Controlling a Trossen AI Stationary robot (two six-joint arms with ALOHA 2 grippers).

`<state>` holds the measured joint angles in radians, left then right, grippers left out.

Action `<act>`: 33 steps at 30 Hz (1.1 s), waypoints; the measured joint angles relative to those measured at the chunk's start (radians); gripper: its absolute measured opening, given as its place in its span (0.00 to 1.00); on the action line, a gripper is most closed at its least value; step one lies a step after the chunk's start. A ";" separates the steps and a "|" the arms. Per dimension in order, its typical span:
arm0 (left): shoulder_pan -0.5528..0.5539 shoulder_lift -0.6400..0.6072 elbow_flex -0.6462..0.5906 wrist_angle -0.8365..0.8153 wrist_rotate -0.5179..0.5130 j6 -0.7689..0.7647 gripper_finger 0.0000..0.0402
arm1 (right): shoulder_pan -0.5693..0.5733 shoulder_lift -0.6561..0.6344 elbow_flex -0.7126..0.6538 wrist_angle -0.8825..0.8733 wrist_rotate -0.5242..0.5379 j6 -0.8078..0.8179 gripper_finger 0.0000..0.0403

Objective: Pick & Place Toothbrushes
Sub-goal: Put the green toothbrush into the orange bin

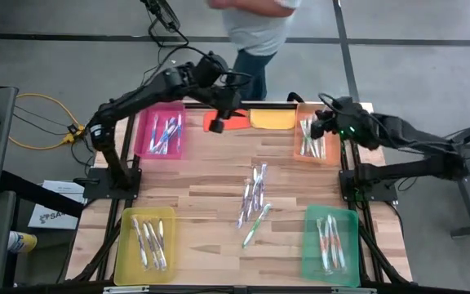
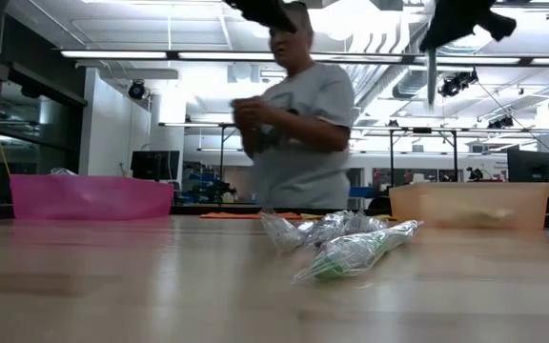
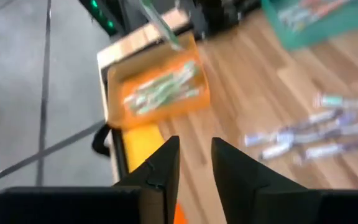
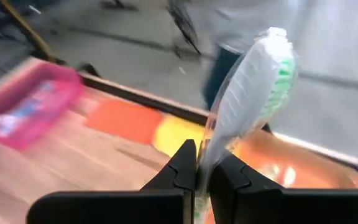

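Wrapped toothbrush [image 4: 253, 93] stands upright, clenched in the right pincer [image 4: 197, 168], the orange tray [image 1: 317, 139] directly beneath; left pincer [image 3: 194, 163], parted and empty, hangs well apart.

Only a little text can be read with certainty. A white sheet [image 1: 53, 206] on the floor just beside the table [image 1: 210, 184] carries dark printing that begins "SA"; the remaining letters are too small to tell.
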<state>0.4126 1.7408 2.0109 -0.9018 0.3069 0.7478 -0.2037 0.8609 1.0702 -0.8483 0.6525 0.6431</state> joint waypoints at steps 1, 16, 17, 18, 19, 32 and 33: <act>0.000 -0.010 0.000 -0.026 -0.014 0.018 0.21 | -0.052 0.014 0.005 -0.019 -0.037 0.000 0.03; 0.122 -0.141 -0.219 -0.111 0.028 0.119 0.08 | -0.563 0.314 0.012 -0.171 -0.421 -0.093 0.03; 0.130 -0.158 -0.259 -0.091 0.039 0.121 0.08 | -0.578 0.335 0.012 -0.169 -0.429 -0.096 0.03; 0.138 -0.178 -0.302 -0.064 0.052 0.120 0.07 | -0.592 0.355 0.012 -0.169 -0.440 -0.098 0.03; 0.149 -0.201 -0.347 -0.038 0.064 0.120 0.07 | -0.605 0.375 0.012 -0.169 -0.455 -0.098 0.03; 0.196 -0.462 -0.849 0.321 0.159 0.032 0.06 | -0.670 0.569 0.012 -0.169 -0.541 -0.115 0.08; 0.196 -0.475 -0.873 0.333 0.162 0.030 0.06 | -0.670 0.577 0.012 -0.170 -0.553 -0.114 0.09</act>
<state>0.6086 1.2653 1.1375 -0.5693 0.4692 0.7774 -0.8742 1.4379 1.0821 -1.0187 0.0995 0.5287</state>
